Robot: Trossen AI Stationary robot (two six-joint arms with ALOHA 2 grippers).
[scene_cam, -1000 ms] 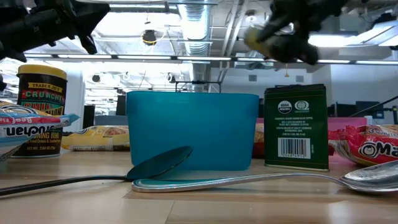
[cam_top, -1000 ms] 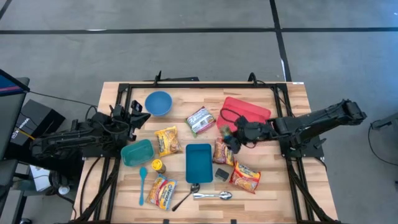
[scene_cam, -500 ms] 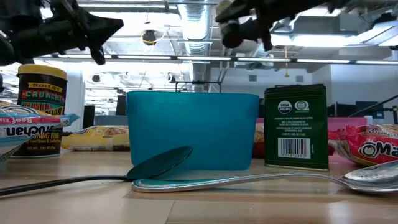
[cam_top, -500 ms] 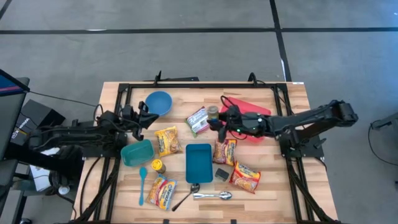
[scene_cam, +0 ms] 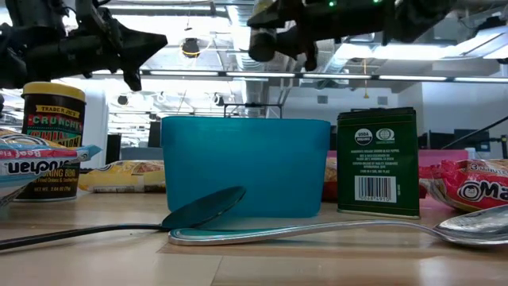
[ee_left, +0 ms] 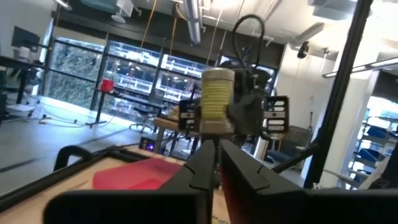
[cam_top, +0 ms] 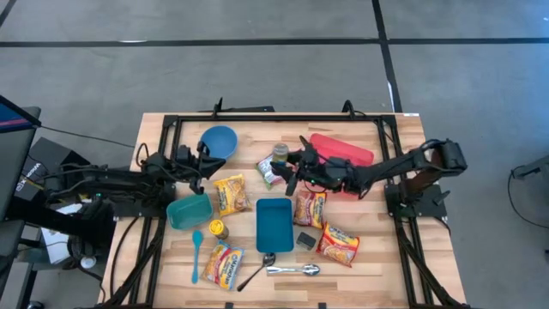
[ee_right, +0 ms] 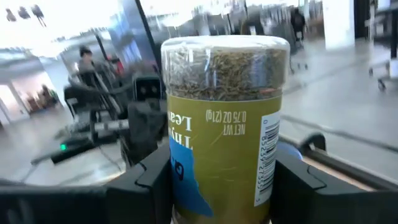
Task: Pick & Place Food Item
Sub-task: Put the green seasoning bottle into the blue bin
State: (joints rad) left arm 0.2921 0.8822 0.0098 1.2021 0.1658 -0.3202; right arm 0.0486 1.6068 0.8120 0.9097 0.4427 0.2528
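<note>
The right gripper [cam_top: 286, 160] is clamped on the spice jar [cam_top: 280, 153], its fingers [ee_right: 149, 174] pressed against both sides of the jar's body. The jar is held upside down in the air, just behind the blue rectangular container [cam_top: 274, 225] and above the silver-green packet [cam_top: 269, 171]. Dried herbs fill the jar's clear upper part [ee_right: 225, 65].

The left gripper [cam_top: 203, 160] hovers above the table, well to the left of the blue rectangular container, with its fingers [ee_left: 205, 168] closed together and holding nothing.

The blue rectangular container shows no contents. The teal square container [cam_top: 189, 211], to its left, also shows none. The blue bowl [cam_top: 218, 142], behind and left of it, shows none. The red tray [cam_top: 347, 150] lies behind and right of it, partly covered by the right arm.
</note>
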